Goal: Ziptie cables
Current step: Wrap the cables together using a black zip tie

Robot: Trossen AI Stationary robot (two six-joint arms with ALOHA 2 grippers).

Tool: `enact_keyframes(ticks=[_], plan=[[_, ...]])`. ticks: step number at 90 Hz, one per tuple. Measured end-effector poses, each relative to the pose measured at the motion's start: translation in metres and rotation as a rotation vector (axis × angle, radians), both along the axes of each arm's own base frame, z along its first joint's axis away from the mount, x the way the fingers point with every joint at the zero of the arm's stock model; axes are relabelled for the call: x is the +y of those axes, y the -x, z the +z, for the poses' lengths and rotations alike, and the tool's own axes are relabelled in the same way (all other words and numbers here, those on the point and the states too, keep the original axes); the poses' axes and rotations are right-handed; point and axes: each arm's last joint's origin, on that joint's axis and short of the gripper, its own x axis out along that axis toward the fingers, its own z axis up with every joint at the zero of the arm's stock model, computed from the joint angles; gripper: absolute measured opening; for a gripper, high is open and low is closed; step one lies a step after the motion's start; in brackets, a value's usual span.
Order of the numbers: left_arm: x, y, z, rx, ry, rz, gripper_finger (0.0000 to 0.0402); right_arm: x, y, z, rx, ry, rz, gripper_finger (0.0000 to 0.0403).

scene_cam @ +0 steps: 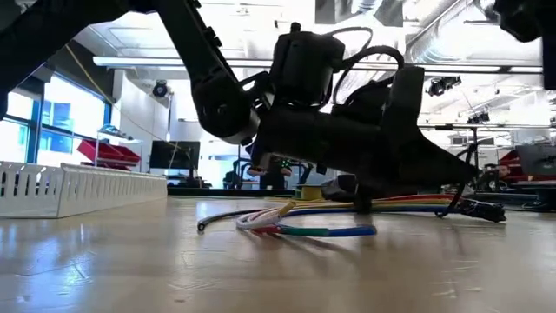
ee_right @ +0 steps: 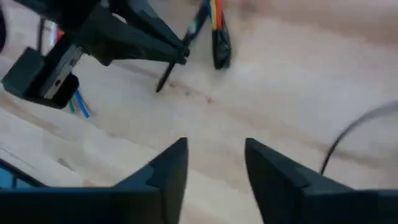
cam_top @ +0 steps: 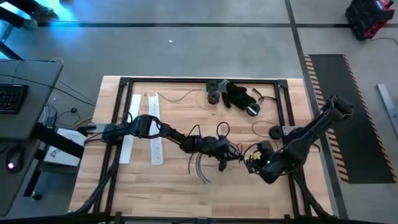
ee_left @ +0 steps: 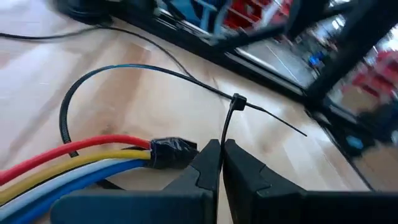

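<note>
From my station I see the pale wooden surface [cam_top: 161,186] inside a black metal frame [cam_top: 199,80], on a grey concrete floor [cam_top: 186,50]. A dark mat [cam_top: 354,112] with striped edging lies beside it, a desk with a keyboard [cam_top: 12,98] opposite. Beyond, ceiling strip lights [scene_cam: 156,63] and tall windows [scene_cam: 43,122] glow.

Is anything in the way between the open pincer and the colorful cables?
Nothing visible blocks it. The right pincer is open above bare wood, apart from the cables. Beside the cables' taped end, the left pincer is shut on the black zip tie.
</note>
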Motion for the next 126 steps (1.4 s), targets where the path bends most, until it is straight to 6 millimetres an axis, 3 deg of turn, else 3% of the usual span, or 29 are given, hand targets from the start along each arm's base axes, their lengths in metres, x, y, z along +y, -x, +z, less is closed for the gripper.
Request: enact_keyframes(ticks=[26,48,86,104,126], plan=[[-0.005,0.001,0.001,-0.004,0.090,0.232,0.0000,-0.013,0.008,-0.036,-0.028,0.022,0.130,0.0218],[-0.013,0.003,0.001,-0.010,0.084,0.333,0.0000,-0.032,0.010,-0.034,-0.016,0.109,0.013,0.0227],[-0.013,0.003,0.000,-0.006,0.072,0.313,0.0000,-0.063,-0.031,-0.026,-0.179,0.115,0.081,0.0228],[-0.013,0.003,0.000,-0.005,0.064,0.309,0.0000,-0.077,-0.032,-0.032,-0.079,0.092,0.065,0.0213],[-0.013,0.003,0.000,-0.004,0.063,0.309,0.0000,-0.073,-0.051,-0.045,-0.088,0.033,0.187,0.0163]])
